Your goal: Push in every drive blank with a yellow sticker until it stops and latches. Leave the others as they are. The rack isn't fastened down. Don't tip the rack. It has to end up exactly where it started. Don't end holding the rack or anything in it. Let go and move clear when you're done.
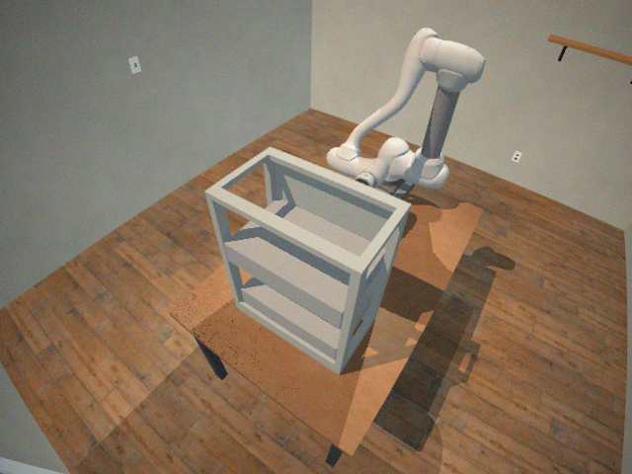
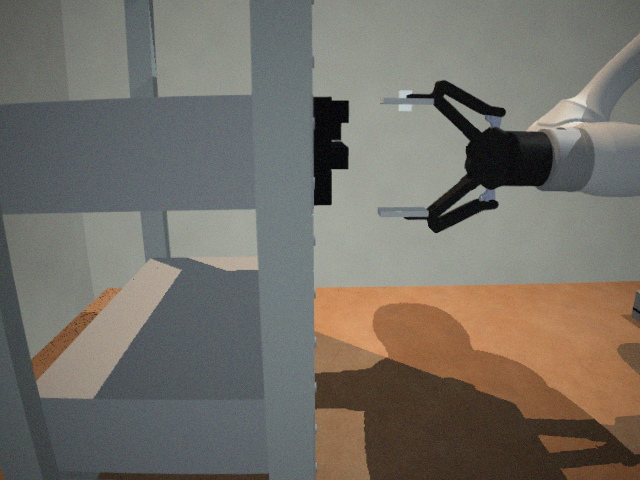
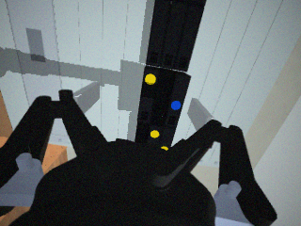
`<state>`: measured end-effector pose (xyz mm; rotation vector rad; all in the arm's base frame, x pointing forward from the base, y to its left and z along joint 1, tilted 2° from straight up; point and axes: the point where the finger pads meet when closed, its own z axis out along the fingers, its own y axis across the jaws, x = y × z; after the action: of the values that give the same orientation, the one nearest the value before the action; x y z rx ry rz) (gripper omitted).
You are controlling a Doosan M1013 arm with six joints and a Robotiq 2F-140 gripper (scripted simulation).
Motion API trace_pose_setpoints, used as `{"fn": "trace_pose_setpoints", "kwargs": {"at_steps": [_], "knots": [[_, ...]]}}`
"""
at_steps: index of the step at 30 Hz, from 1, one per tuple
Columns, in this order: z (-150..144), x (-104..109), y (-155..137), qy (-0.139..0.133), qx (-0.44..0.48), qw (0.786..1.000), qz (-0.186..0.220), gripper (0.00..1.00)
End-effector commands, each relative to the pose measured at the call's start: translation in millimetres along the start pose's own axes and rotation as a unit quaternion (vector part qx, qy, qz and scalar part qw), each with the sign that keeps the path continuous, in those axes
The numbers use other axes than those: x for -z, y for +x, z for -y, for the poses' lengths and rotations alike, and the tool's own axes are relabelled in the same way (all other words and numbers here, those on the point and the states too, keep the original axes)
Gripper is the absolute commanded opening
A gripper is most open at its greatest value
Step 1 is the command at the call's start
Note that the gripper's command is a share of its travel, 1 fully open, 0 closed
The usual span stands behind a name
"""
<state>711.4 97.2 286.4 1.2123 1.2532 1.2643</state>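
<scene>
Drive blanks (image 2: 329, 149): one black stack sticking out of the rack's face, two blocks proud of the rest in the exterior view. Largest first: one orange table (image 1: 448, 239), one grey rack (image 1: 285, 229) standing on it with two shelves, one white arm (image 1: 403, 97) at 1 o'clock of the rack. Stickers in wrist view: three yellow (image 3: 150, 79), one blue (image 3: 176, 104). Gripper (image 2: 395, 157) level, aimed at the stack from 3 o'clock, near but apart, fingers (image 2: 403, 211) spread wide, nothing between.
</scene>
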Motion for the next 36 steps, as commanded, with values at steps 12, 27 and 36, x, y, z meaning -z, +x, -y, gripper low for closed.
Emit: {"fn": "trace_pose_setpoints", "kwargs": {"at_steps": [12,27,36], "knots": [[-0.1,0.0,0.0,0.0,0.0,1.0,0.0,1.0],[-10.1,0.0,-7.2,0.0,0.0,1.0,0.0,1.0],[-41.8,0.0,-29.8,0.0,0.0,1.0,0.0,1.0]]}}
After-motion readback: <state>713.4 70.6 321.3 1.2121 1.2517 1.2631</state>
